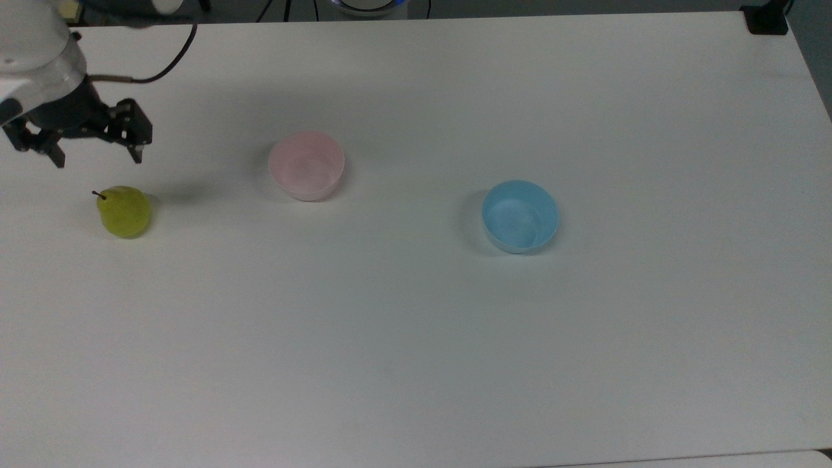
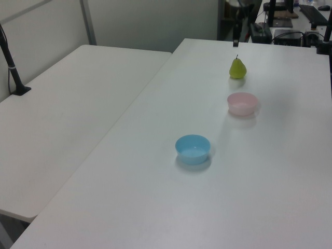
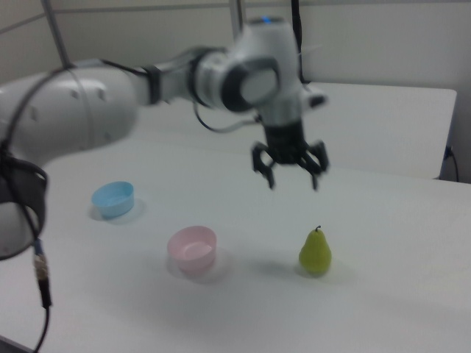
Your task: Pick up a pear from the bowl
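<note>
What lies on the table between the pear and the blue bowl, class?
The pink bowl sits between the pear and the blue bowl, slightly off the straight line, as the top view shows. The left view confirms it.

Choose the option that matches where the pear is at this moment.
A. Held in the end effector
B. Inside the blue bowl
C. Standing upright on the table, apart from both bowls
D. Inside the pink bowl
C: the pear stands stem-up on the white table, beside the empty pink bowl, far from the blue bowl, with the open end effector above it.
</note>
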